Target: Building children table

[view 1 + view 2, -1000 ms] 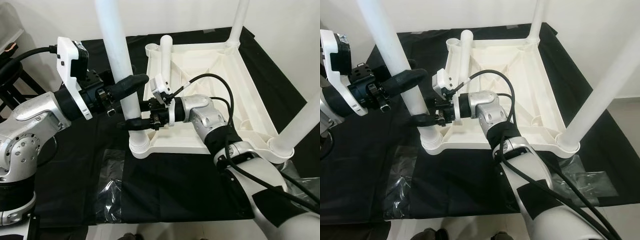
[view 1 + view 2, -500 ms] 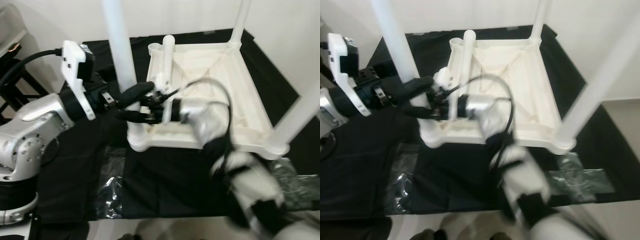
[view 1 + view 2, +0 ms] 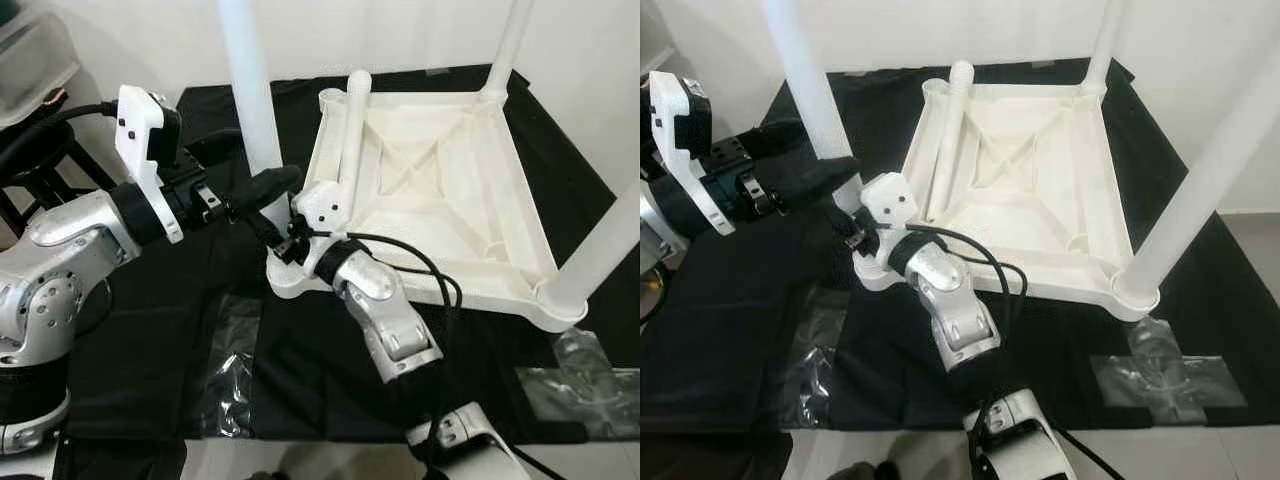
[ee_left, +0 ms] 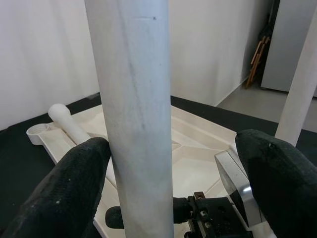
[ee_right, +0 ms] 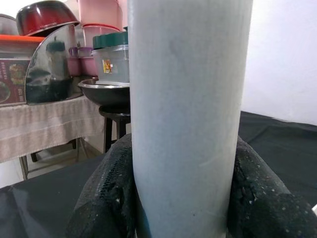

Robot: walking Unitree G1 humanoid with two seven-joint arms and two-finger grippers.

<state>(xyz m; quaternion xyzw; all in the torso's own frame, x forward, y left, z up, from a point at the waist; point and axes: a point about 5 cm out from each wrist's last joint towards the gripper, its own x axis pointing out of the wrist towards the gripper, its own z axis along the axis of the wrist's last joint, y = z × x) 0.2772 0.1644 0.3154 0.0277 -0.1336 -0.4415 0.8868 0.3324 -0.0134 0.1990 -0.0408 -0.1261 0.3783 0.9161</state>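
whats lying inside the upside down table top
A loose white leg lies inside the overturned table top, along its left rim, above moulded ribs. The right gripper covers the near left corner socket, so the standing leg's seating there is hidden.

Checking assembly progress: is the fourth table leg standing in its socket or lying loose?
Lying loose. The fourth leg rests tilted across the upturned tabletop beside its empty corner socket.

No legible txt anywhere; small label on green-lidded container too blurred to read.
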